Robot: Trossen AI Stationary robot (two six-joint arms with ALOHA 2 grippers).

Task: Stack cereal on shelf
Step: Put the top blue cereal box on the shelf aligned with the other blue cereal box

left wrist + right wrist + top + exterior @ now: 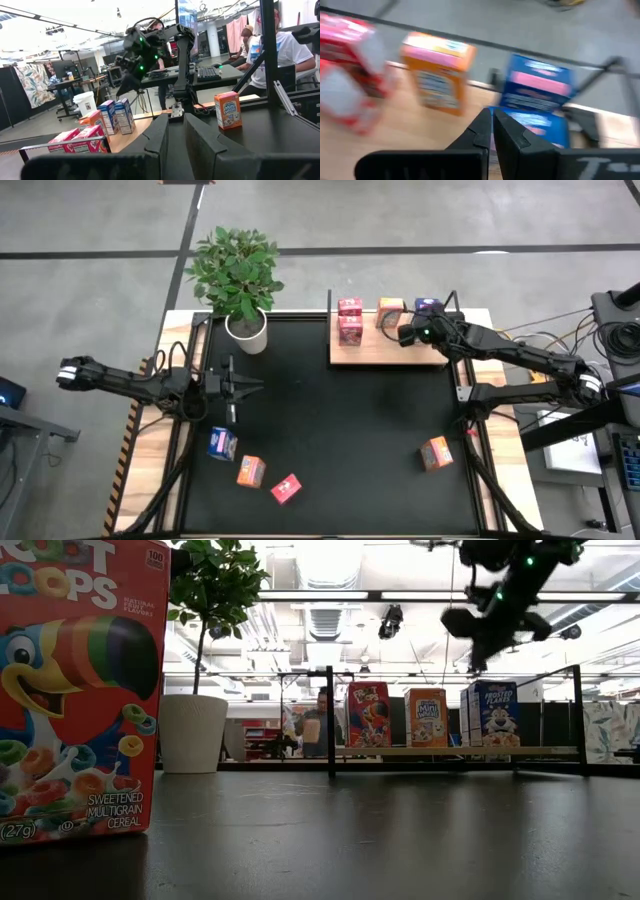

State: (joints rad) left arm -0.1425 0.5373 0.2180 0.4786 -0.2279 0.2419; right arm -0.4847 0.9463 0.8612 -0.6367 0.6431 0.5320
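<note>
— Where's the cereal at this point?

— Split in two lots. Take the shelf (pixel 372 356) as the marker: on its board stand two red boxes (pixel 350 320), one behind the other, at the end nearest the plant pot (pixel 247 332); an orange box (pixel 389 312) sits mid-board; and two blue boxes (pixel 428 307) sit at the far end from the pot, close together. I'd guess they're sorted by colour, which is why each colour keeps its own stretch of board.

— And the rest?

— Out on the black desk (pixel 330 440), well away from the shelf: a loose blue box (pixel 222 444), an orange one (pixel 250 471) and a red one (pixel 286 489) in a row on the pot's side, and another orange box (pixel 436 452) alone on the other side.

— What's the right arm doing?

— Its right pincer (pixel 408 333) hangs over the shelf's blue end, just above the boxes, fingers pressed together with nothing between them. It looks to me like it has no load, so a trip back to the desk seems due.

— The left?

— The left pincer (pixel 258 386) waits low over the desk on the pot's side of the shelf, open and empty, pointing toward the shelf. Four boxes remain, so I'd call it roughly half done.
</note>
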